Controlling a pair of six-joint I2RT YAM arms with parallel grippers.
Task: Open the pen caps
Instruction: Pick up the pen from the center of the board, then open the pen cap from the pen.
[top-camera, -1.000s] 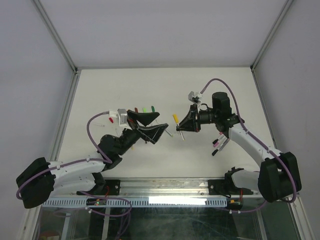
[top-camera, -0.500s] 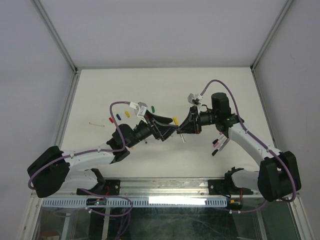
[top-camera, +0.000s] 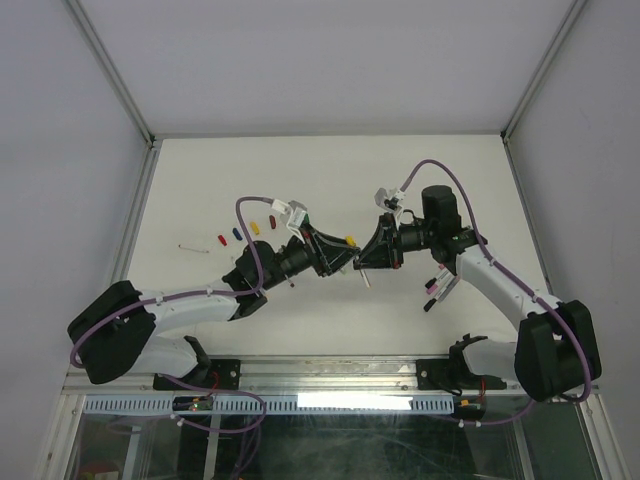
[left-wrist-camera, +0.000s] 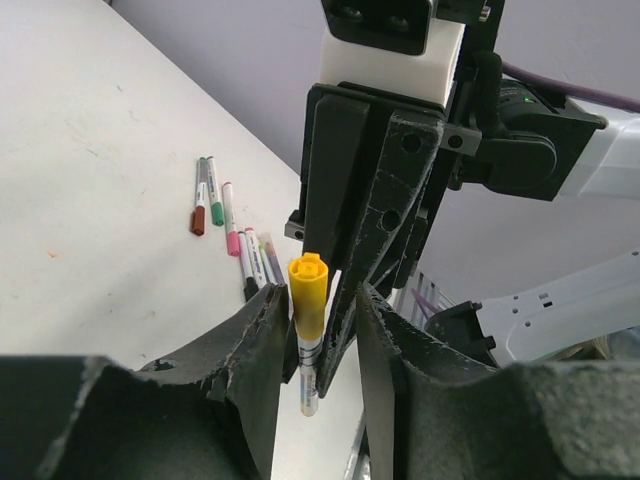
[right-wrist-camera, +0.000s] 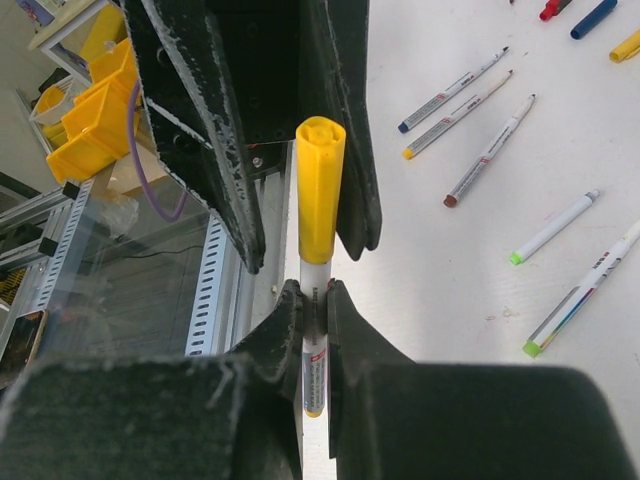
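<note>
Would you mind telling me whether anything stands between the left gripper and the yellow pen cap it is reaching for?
Nothing visible does. The yellow cap sits in the gap between the fingers of the left gripper, and the right gripper clamps the barrel below it.

Yellow cap (left-wrist-camera: 307, 295), upright, on pen barrel (left-wrist-camera: 309, 372)

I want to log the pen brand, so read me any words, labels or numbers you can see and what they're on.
Nothing here can be read.
The pen under the yellow cap: dark and red print on its barrel, too blurred.
The loose pens on the table: print on barrels, too small.
</note>
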